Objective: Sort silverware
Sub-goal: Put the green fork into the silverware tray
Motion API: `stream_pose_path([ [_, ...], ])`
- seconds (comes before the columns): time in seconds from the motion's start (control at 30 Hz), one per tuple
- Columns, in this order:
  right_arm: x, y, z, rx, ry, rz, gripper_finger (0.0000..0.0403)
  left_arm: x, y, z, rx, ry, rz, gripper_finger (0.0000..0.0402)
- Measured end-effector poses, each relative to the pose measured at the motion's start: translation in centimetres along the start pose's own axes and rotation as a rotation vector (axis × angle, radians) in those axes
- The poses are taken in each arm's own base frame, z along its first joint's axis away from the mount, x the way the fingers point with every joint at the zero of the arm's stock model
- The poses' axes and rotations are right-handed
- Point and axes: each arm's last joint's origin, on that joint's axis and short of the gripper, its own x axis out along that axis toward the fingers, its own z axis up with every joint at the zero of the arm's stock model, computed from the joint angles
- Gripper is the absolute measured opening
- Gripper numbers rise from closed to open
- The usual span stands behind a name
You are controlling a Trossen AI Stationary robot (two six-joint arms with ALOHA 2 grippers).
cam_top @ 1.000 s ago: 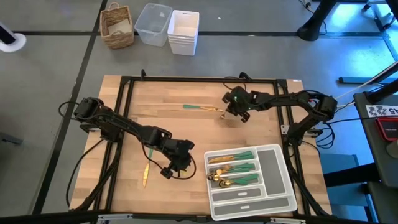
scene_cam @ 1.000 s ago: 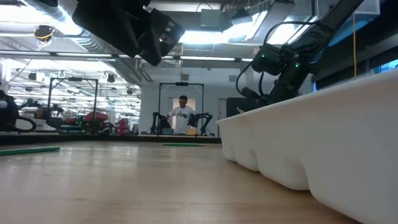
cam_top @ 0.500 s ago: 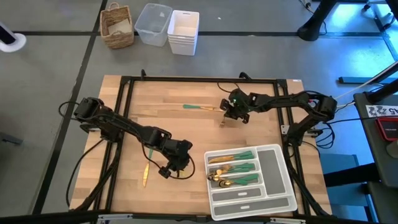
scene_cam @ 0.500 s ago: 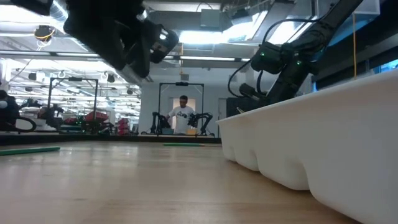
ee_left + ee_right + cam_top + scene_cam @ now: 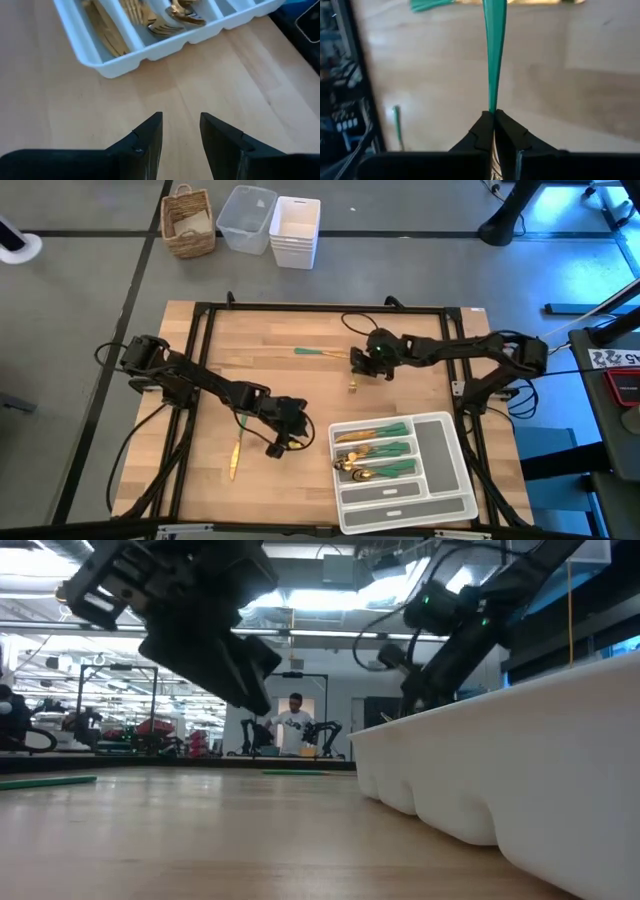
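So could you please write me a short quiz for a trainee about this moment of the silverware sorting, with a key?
1. Count: seen from above, how many compartments of the white tray hold silverware?
2. True or false: the left gripper, beside the tray, holds a fork.
3. Choose one: what is the right gripper shut on?
A. the slim green handle of one piece
B. the tray's rim
C. nothing

Key: 1. three; 2. false, its fingers are apart with only bare table between them; 3. A
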Motion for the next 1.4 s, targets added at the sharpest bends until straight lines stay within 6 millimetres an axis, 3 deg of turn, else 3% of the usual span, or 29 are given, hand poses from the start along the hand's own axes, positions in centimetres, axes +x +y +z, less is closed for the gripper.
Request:
stream_pose_path([
  [0.23,-2.8,2.3,-4.8,-0.130,-0.030,0.111,0.0014,0.2,0.1,-0.7,0.008,-0.048,0.007,0.0125],
  [0.43,-4.9,2.9,-11.3,-0.145,-0.106,0.180,0.0014,0.2,0.1,-0.2,0.043,-0.131,0.013,0.0125],
  [0.7,-6.4,-0.1,-21.1,0.001,-0.277,0.294,0.0013,0.1,0.4,0.5,0.055,-0.210,0.024,0.0125],
  [0.93,-5.8,-3.3,-27.3,0.128,-0.342,0.434,0.0005,0.0,0.5,0.5,0.084,-0.209,0.030,0.0125],
  [1.13,-4.4,-3.3,-30.3,0.119,-0.368,0.463,0.0002,-0.3,0.5,1.6,0.090,-0.323,0.038,0.0125],
  [1.4,-3.3,-3.0,-30.8,0.038,-0.449,0.466,0.0002,-0.9,0.2,3.1,-0.029,-0.494,0.006,0.0125],
])
